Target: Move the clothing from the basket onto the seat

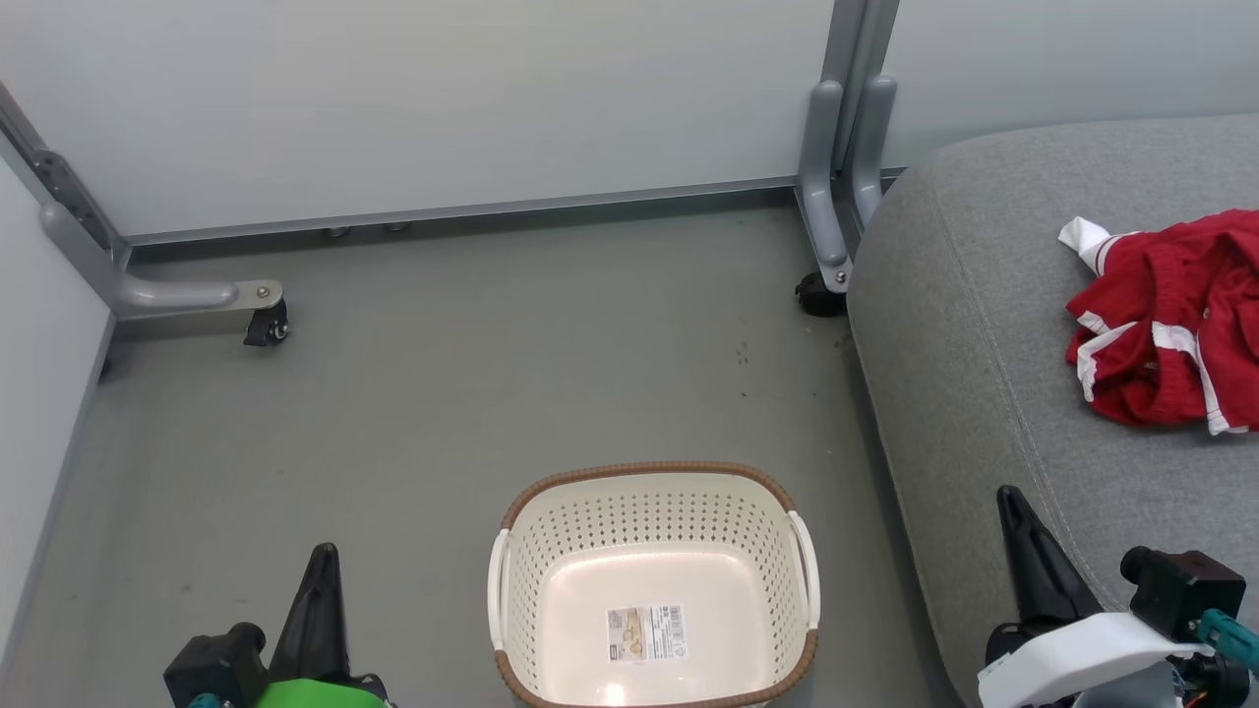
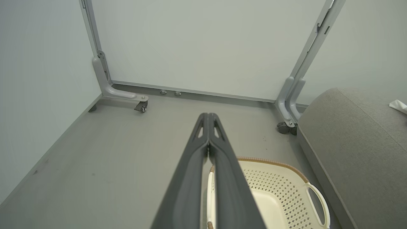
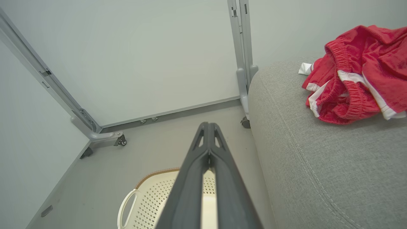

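The basket stands on the floor with nothing inside but its paper label, and the red clothing lies bunched on the grey seat, well back from its rounded corner. The left claw and the right claw are both pressed together and hold nothing, one on each side of the basket. The job looks done, so the likely trouble is a stray swing: the right claw could drag the loose pile off the seat, or the left could tip the light basket.
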### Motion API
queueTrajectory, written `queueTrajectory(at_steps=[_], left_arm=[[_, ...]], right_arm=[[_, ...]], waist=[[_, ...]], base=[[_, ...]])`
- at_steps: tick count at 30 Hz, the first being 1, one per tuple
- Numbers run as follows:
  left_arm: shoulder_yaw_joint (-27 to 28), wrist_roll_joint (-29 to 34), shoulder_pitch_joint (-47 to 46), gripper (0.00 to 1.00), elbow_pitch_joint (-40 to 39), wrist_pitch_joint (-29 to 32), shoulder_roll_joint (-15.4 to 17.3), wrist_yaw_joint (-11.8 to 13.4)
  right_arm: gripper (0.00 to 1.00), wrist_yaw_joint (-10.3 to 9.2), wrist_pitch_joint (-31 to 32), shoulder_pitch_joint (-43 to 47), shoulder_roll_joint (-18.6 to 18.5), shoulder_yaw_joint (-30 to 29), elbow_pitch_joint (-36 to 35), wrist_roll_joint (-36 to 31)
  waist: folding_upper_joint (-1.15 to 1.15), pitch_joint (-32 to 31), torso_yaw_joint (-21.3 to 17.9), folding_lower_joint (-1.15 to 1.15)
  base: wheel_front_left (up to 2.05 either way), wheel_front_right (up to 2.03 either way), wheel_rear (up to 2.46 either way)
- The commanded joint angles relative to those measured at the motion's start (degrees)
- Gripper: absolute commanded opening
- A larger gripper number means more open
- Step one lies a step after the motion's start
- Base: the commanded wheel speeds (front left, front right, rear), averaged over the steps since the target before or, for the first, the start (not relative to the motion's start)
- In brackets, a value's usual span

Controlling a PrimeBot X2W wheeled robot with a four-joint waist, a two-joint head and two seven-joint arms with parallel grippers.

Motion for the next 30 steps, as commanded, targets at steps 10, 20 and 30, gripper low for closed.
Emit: queueTrajectory(at_steps=[10, 20, 30], left_arm=[[2.32, -11.22, -2.91, 0.0, 0.07, 2.72, -0.5, -1.49], [3.94, -19.84, -4.21, 0.0, 0.59, 4.98, -0.99, -2.57], [5.48, -27.79, -5.39, 0.0, 1.11, 7.08, -1.49, -3.61]], right_arm=[[0.0, 0.0, 0.8, -3.65, -1.16, 0.18, 2.08, 12.74], [0.0, 0.0, 1.4, -5.36, -1.56, 0.1, 4.19, 22.33], [0.0, 0.0, 2.09, -6.87, -1.85, -0.12, 6.11, 31.03]], waist=[[0.0, -0.09, 0.06, 0.0], [0.0, -0.16, 0.11, 0.0], [0.0, -0.24, 0.17, 0.0]], base=[[0.0, 0.0, 0.0], [0.0, 0.0, 0.0], [0.0, 0.0, 0.0]])
